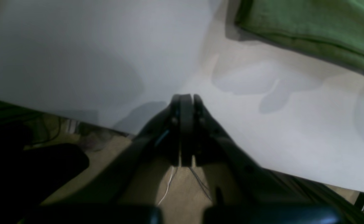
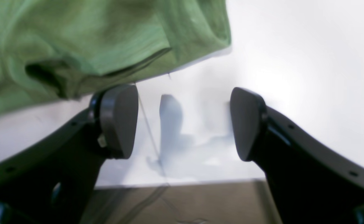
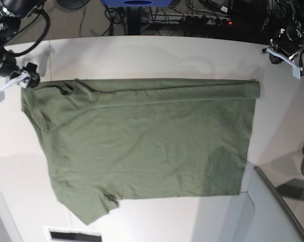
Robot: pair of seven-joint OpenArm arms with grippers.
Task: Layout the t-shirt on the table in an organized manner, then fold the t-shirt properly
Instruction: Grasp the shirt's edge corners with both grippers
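Olive-green t-shirt lies spread across the white table; right gripper gapes empty beside its edge, left gripper pressed closed.

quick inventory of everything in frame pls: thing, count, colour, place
t-shirt: 1, olive green, spread flat across the middle of the table, far long edge folded over
table: 1, white, under the shirt
grey-white angled panel: 1, near corner, beside the shirt's hem
cables and power strip: several, dark, on the floor beyond the table
left gripper: 1, black, shut, empty, over bare table off the shirt
right gripper: 1, black, open, empty, just off the shirt's edge
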